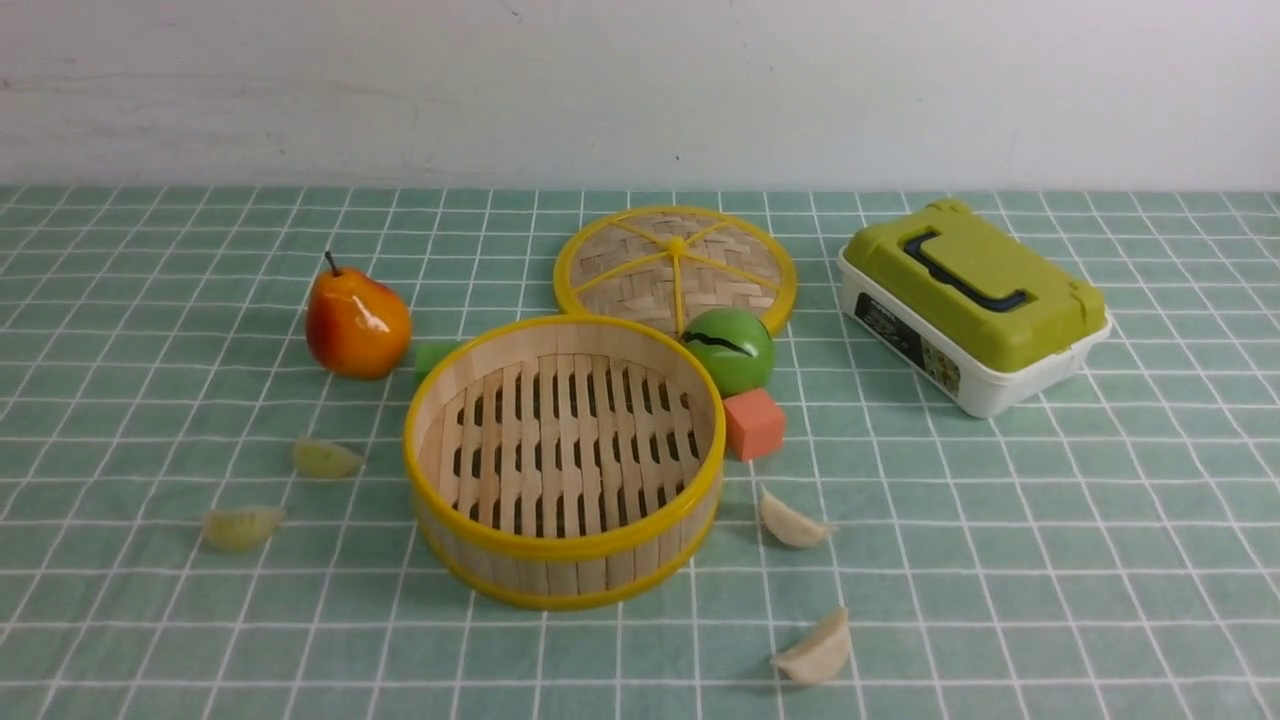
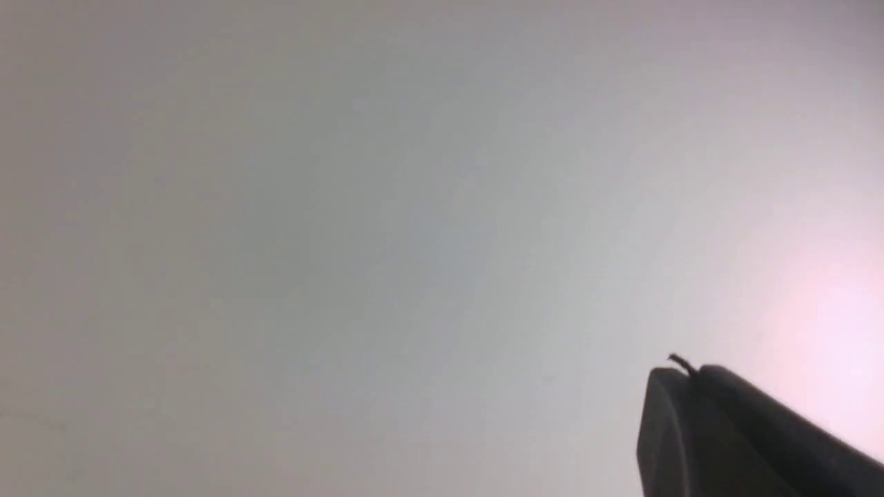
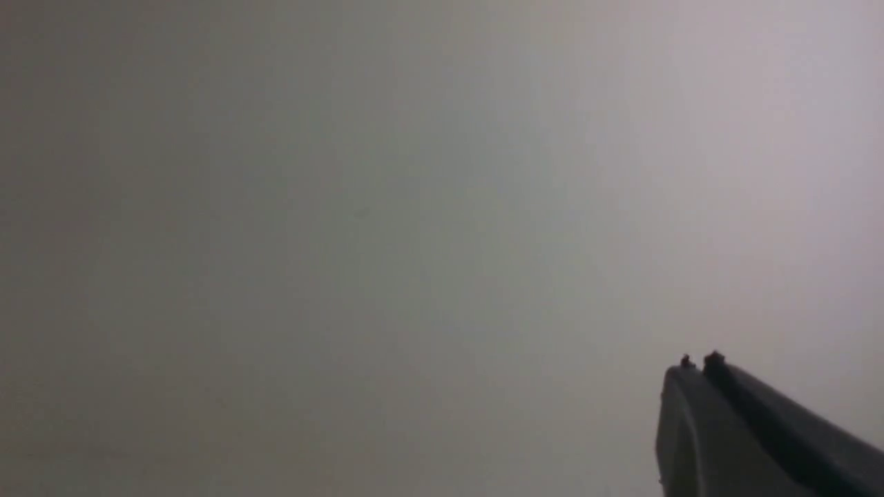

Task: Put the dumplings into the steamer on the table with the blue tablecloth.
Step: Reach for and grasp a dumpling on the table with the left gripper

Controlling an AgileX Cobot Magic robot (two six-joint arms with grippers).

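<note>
The steamer (image 1: 565, 570) stands open at the middle of the table (image 1: 1000, 600), its slatted floor bare. The table is draped in a teal-green tablecloth (image 1: 150, 250) with a white grid.

Taking the steamer as the clock's centre in the front view, all four dumplings lie on the cloth outside it:
- One yellow-green dumpling (image 1: 325, 458) lies near, at 9 o'clock.
- The other yellow-green dumpling (image 1: 242, 526) lies farther out, at about 8 o'clock.
- One cream dumpling (image 1: 793, 522) lies just beside the wall, at 4 o'clock.
- The second cream dumpling (image 1: 815, 650) lies farther off, toward 5 o'clock.

The woven lid (image 1: 640, 270) lies flat at 1 o'clock. A round green toy (image 1: 732, 350) with a dark slit stands at 2 o'clock, on the lid's near edge and touching the steamer's rim. An orange cube (image 1: 753, 422) sits at 3 o'clock, just beside the wall. A small green block (image 1: 432, 358) shows at 11 o'clock, partly hidden behind the rim. The pear (image 1: 357, 322) stands at 10 o'clock. A white box with an olive-green lid (image 1: 975, 305) and a dark handle sits well apart, toward 2 o'clock.

Neither arm shows in the front view. Each wrist view faces a blank grey wall. The left gripper (image 2: 690, 378) and the right gripper (image 3: 699, 366) each show two dark fingers lying side by side with no gap, closed on nothing.
</note>
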